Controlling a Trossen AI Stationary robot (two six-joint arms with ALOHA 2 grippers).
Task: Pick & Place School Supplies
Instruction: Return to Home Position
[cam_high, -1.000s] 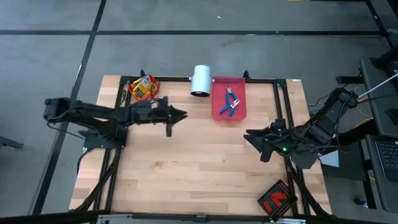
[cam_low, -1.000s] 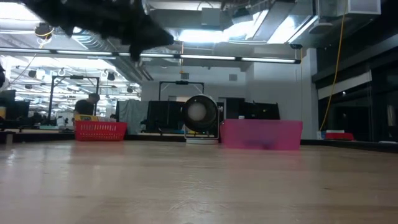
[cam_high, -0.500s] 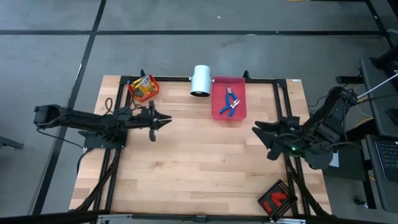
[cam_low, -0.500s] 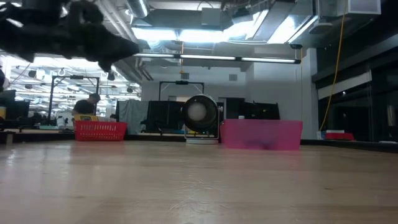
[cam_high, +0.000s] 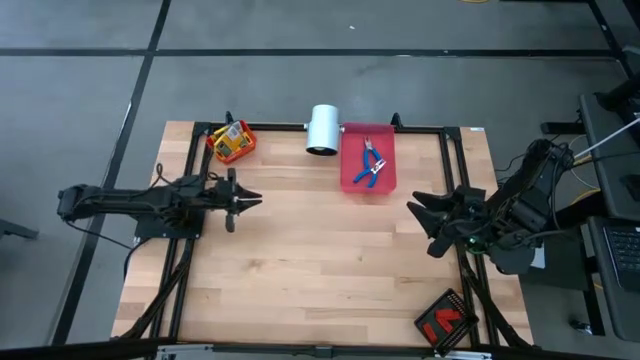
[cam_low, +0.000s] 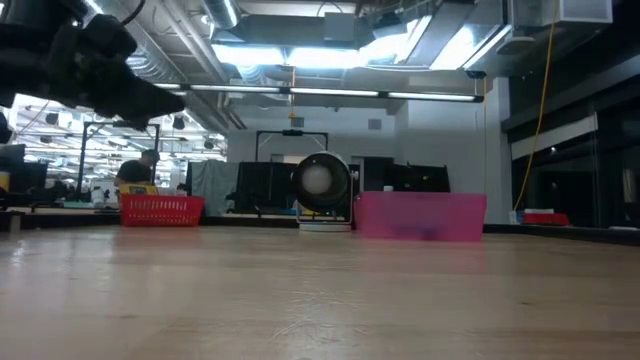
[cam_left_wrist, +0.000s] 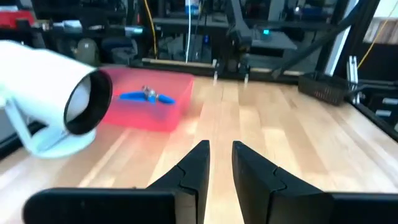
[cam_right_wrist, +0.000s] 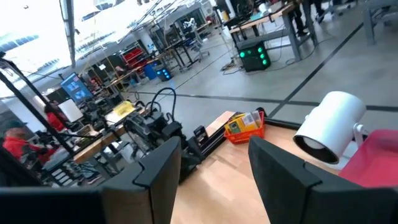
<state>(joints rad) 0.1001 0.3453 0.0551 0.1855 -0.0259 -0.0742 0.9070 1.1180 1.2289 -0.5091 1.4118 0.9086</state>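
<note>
tabletop (cam_high: 320, 262): blue tools (cam_high: 371, 165) apart from left end effector (cam_high: 256, 200)

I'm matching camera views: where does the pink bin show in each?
High view: pink bin, upper middle.
Low view: bin right of centre.
Left wrist view: bin beside white cylinder.
Right wrist view: bin cropped, beside cylinder.
Shared landmark: the white cylinder.

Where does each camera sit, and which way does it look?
High view: overhead, straight down on the table; left arm and right arm show.
Low view: at tabletop height, level toward the pink bin; left arm top left.
Left wrist view: on the left arm, facing the pink bin past its fingers.
Right wrist view: on the right arm, facing the white cylinder past its fingers.
All show the white cylinder.
</note>
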